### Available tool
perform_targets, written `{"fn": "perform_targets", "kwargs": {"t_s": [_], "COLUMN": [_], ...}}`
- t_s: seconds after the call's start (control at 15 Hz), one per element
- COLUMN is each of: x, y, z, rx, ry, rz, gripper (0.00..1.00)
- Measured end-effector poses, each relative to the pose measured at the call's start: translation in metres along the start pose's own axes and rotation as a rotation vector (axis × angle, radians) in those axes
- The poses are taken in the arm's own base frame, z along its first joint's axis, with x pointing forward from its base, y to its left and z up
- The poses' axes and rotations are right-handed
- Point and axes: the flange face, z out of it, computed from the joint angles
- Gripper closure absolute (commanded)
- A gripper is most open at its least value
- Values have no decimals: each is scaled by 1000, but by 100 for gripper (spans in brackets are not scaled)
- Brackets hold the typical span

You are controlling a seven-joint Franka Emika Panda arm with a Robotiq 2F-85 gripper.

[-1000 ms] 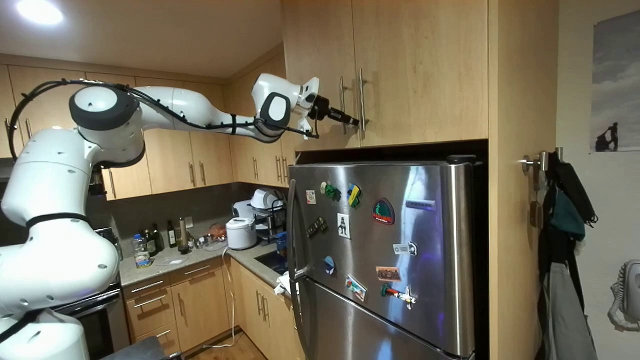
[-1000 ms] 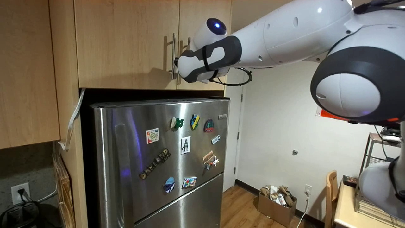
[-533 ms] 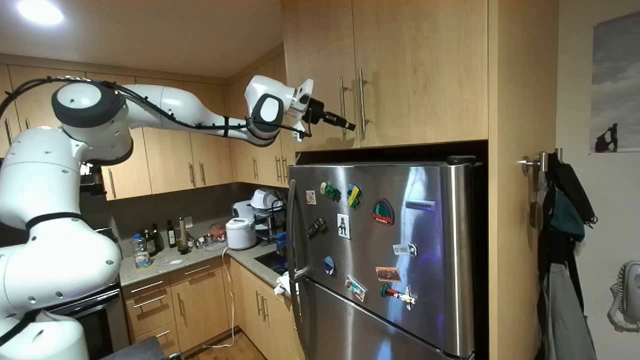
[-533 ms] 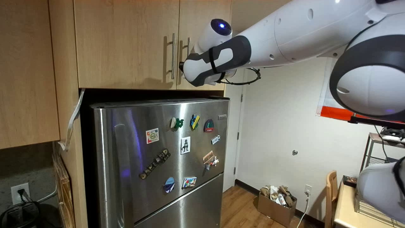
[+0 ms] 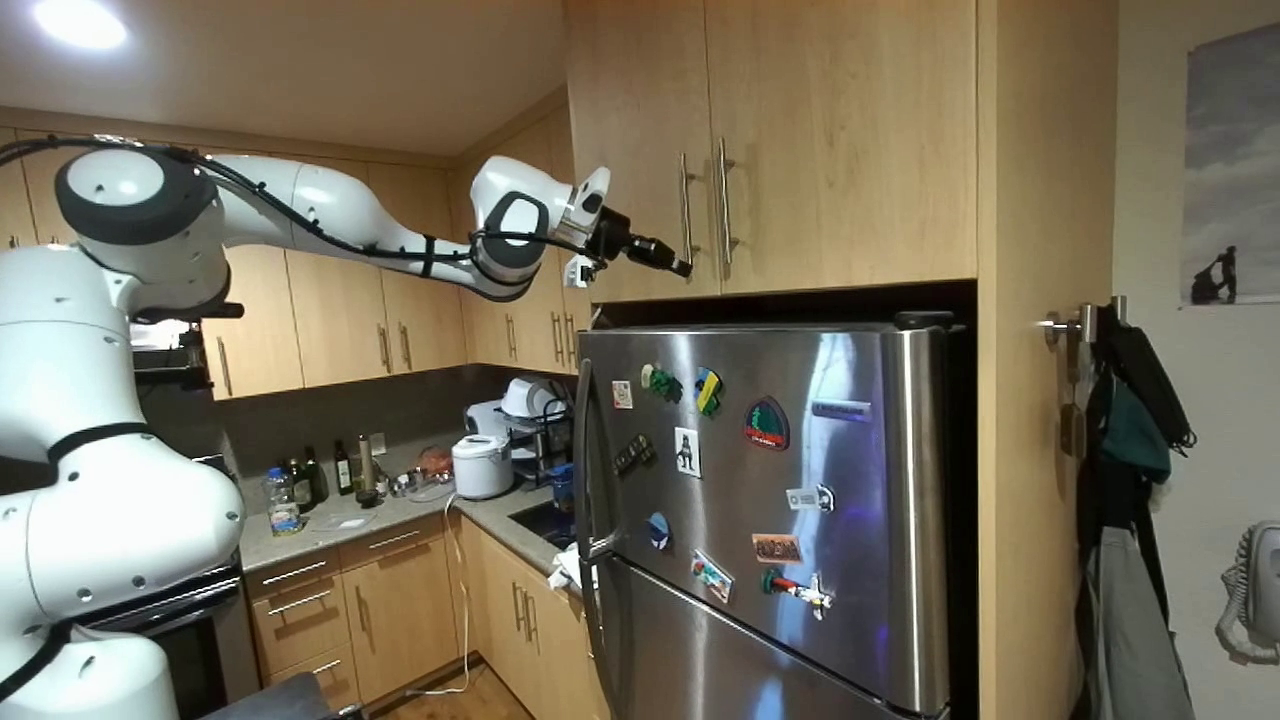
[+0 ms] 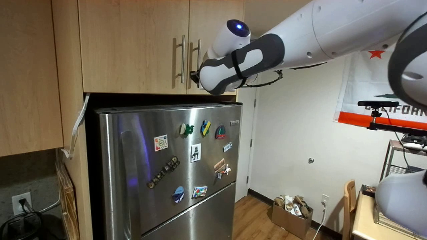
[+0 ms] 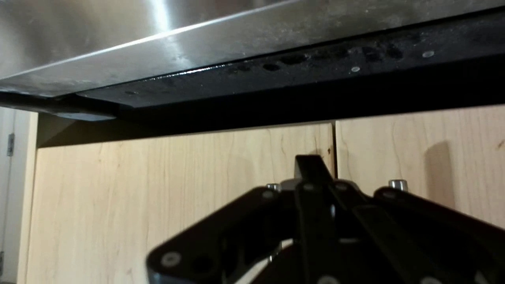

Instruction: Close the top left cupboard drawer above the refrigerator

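Note:
The top left cupboard door is a tall light-wood door (image 5: 640,130) with a slim vertical metal bar handle (image 5: 686,205) near its right edge. It shows in both exterior views (image 6: 133,43) and on the right of the upside-down wrist view (image 7: 473,157). It looks flush with the wider door beside it, with a thin seam between. The stainless refrigerator (image 5: 720,520) stands below, also in an exterior view (image 6: 166,150) and the wrist view (image 7: 118,51). My gripper (image 5: 682,266) is shut and empty in front of the doors' lower part; its tips cover the seam (image 7: 313,169) in the wrist view.
The wider door (image 5: 840,140) has its own bar handle (image 5: 723,205) close by. A dark gap (image 5: 800,303) separates the doors from the fridge top. A tall wood side panel (image 5: 1040,400) stands right of the fridge. A black cable (image 5: 350,240) runs along the arm.
The arm and gripper have drawn back from the cupboard doors, moving left and slightly down in an exterior view. The doors have not visibly moved.

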Motion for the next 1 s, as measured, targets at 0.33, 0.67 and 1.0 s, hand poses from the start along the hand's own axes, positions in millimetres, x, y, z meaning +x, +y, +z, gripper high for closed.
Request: {"fn": "perform_targets", "kwargs": {"t_s": [0.33, 0.67, 1.0], "x": [0, -4, -5], "y": [15, 27, 30], "z": [-20, -30, -42], "rx": [34, 74, 108], "ry": [-31, -97, -137], "rz": [-61, -127, -187], "gripper": [100, 100, 99]}}
